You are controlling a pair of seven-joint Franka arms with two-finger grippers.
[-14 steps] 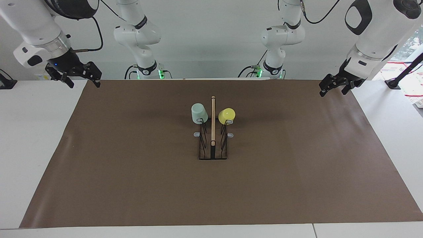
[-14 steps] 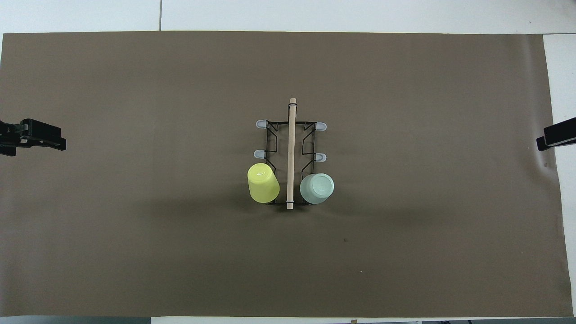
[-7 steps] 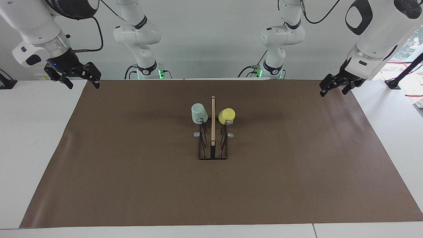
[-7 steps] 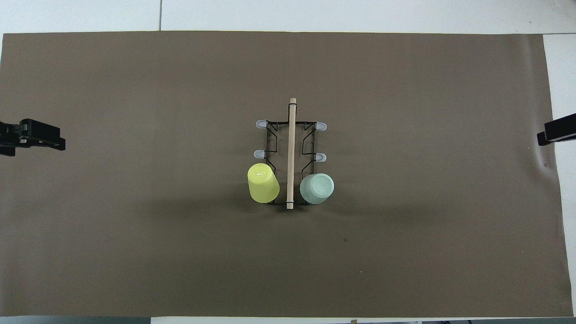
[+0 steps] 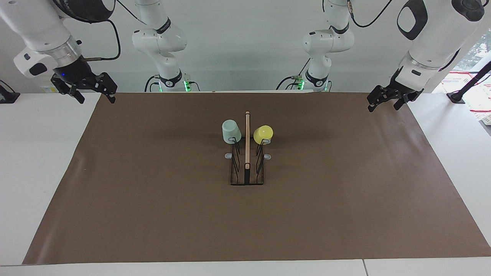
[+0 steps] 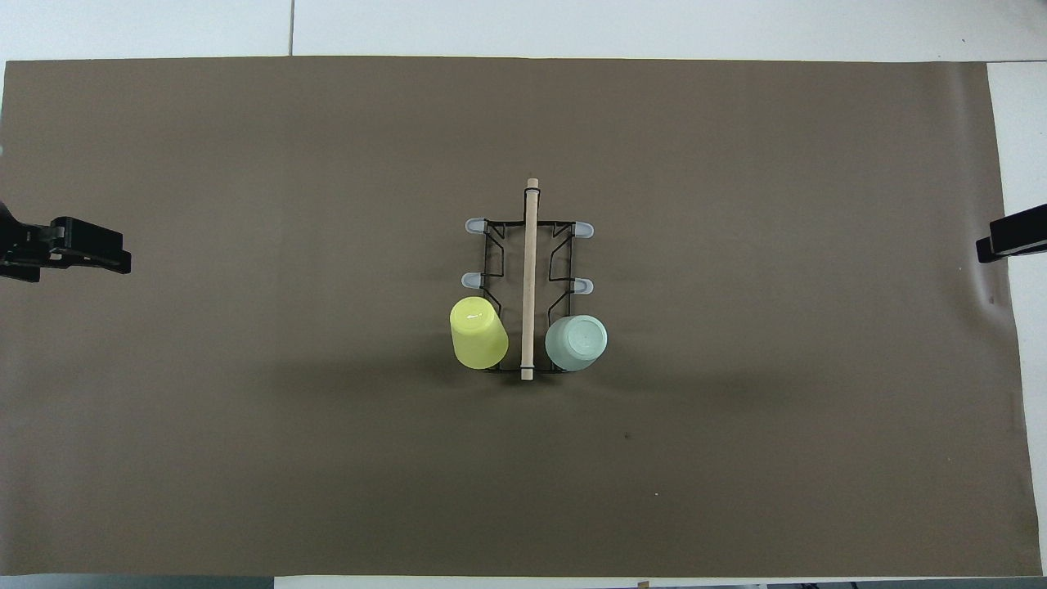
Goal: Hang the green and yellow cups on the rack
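The black wire rack (image 5: 247, 177) (image 6: 558, 245) with its wooden bar stands mid-mat. The green cup (image 5: 231, 132) (image 6: 577, 342) and the yellow cup (image 5: 263, 133) (image 6: 478, 331) hang upside down on the two prongs at the rack's end nearest the robots, one on each side of the bar. My left gripper (image 5: 383, 104) (image 6: 82, 249) hovers open over the mat's edge at the left arm's end, holding nothing. My right gripper (image 5: 96, 96) (image 6: 1010, 237) hovers open and empty over the mat's edge at the right arm's end. Both are far from the rack.
A brown mat (image 5: 153, 199) covers most of the white table (image 5: 38, 172). Several grey-tipped prongs (image 6: 474, 225) on the rack carry nothing. Two more white arm bases (image 5: 168, 76) stand at the table's robot end.
My left gripper has shifted slightly inward over the mat. My right gripper has hardly moved. The cups and rack have not moved.
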